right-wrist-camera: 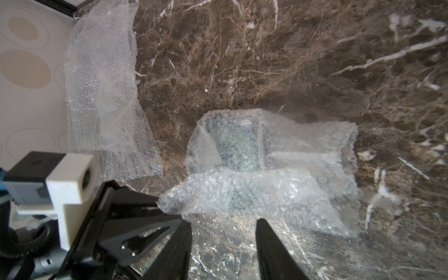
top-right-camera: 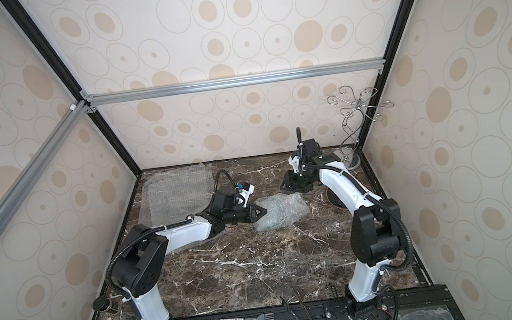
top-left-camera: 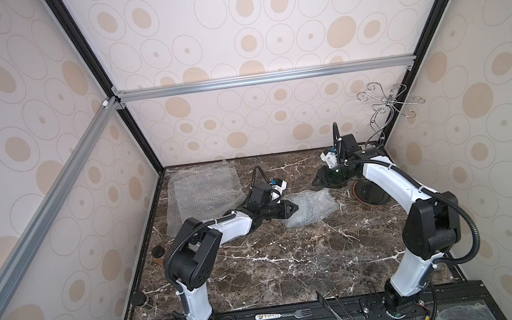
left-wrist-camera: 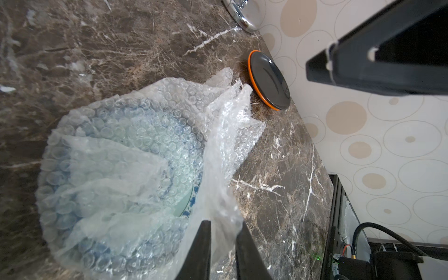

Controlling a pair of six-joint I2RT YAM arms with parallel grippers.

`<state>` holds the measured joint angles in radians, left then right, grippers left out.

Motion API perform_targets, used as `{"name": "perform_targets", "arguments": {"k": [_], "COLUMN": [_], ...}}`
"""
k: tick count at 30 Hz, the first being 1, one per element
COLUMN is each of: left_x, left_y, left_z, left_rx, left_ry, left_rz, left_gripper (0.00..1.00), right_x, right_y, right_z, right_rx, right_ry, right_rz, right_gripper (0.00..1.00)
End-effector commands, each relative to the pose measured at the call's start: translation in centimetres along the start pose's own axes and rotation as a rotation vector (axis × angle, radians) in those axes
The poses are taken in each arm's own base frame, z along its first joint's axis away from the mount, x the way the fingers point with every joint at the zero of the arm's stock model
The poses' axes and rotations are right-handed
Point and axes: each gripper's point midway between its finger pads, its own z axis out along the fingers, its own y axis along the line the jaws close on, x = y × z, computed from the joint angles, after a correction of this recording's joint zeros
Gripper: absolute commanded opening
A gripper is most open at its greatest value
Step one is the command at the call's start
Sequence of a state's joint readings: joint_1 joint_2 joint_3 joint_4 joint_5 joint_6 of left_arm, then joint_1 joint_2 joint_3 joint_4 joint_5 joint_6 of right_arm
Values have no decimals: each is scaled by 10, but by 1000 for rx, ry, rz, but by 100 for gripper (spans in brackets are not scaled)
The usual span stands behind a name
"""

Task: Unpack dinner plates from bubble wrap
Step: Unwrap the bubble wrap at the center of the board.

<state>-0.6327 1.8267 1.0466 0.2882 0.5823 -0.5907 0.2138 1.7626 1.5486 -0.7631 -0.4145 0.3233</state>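
A crumpled bundle of bubble wrap (top-left-camera: 310, 209) (top-right-camera: 281, 212) lies mid-table with a pale, blue-edged plate (left-wrist-camera: 189, 206) showing inside it. My left gripper (top-left-camera: 295, 208) (left-wrist-camera: 224, 223) is at the bundle's near-left corner. Its fingers stand slightly apart and a loose flap of the wrap lies between them. My right gripper (top-left-camera: 317, 182) (right-wrist-camera: 224, 220) hovers open just behind the bundle, over bare marble, holding nothing. A dark grey plate on an orange one (top-left-camera: 368, 193) (left-wrist-camera: 269, 80) sits by the right wall, partly hidden by my right arm.
Flat bubble wrap sheets (top-left-camera: 205, 190) (right-wrist-camera: 101, 97) lie at the back left. A chrome wire stand (top-left-camera: 387, 108) fills the back right corner. Two small dark jars (top-left-camera: 159, 252) stand along the left edge. A fork (top-left-camera: 287, 314) and tongs (top-left-camera: 339, 310) rest on the front rail.
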Motion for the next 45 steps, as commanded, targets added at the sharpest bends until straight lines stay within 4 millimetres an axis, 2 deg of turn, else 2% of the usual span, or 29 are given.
{"name": "perform_targets", "arguments": {"k": [1,7,8,10,11,18,23,26,28,35,37,41,45], "left_x": [0,17,19,24,26,42,50,49,48,28,22,16,16], "left_y": [-18,-28,-28,-30,-29,-24,-21,-21,-21,-27,-30,-30,-29], "left_z": [-5,-4,-4,-4,-4,-10,-15,-21,-27,-53,-55,-49,-36], "left_rx": [46,70,67,66,63,43,28,12,-6,-87,-90,-92,-73], "left_ry": [-28,-15,-13,-7,-3,8,18,5,-5,-57,-65,-63,-45], "left_rz": [13,1,-1,-1,-2,-17,-23,-23,-17,24,31,31,13], "left_gripper": [21,22,20,7,6,10,24,46,50,81,85,87,87], "right_x": [-5,-16,-18,-19,-20,-11,18,40,59,119,136,170,189], "right_y": [-7,-16,-17,-17,-16,-14,-11,-11,-5,-4,-7,-14,-26], "right_z": [8,28,31,35,37,43,49,52,54,52,53,61,71], "right_rx": [28,59,58,53,49,42,44,40,39,68,77,99,110], "right_ry": [13,50,52,57,57,80,125,145,171,213,232,276,318], "right_rz": [1,-14,-13,-8,-6,-15,-39,-35,-58,-110,-112,-118,-91], "right_gripper": [46,46,46,46,46,46,45,45,45,45,45,45,44]}}
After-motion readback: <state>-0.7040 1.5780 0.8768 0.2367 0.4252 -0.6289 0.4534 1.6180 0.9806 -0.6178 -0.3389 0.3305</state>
